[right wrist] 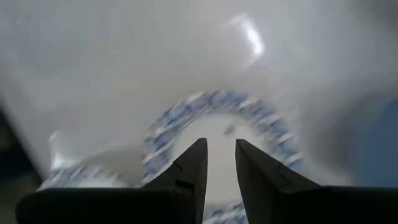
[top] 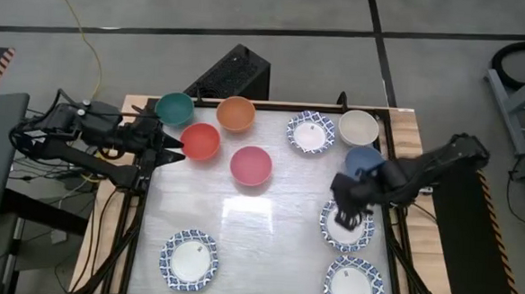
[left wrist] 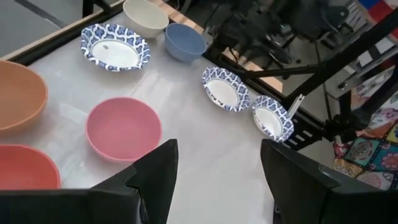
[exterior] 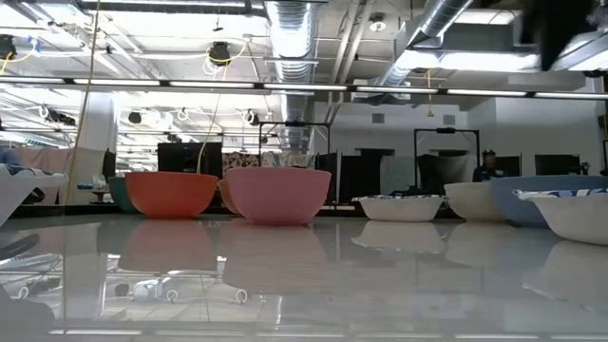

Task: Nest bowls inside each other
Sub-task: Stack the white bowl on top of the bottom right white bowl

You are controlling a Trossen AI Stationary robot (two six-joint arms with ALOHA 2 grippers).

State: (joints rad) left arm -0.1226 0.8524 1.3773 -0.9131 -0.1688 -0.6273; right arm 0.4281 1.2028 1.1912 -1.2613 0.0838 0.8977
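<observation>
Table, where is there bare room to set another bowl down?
The widest bare patch is the middle, bordered by the plain pink round bowl, the near-left patterned-rim bowl and the right-side patterned-rim bowl under the right tool. The far row and right edge are crowded.

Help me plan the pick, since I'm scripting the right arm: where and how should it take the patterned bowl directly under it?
Grip the patterned bowl by its rim, coming straight down, one finger inside and one outside. It sits upright and open, its thin blue-and-white lip being the only part narrow enough to pinch. The right claw hangs above it, fingers slightly apart, so probably the rim's near edge under the fingers suits best.
</observation>
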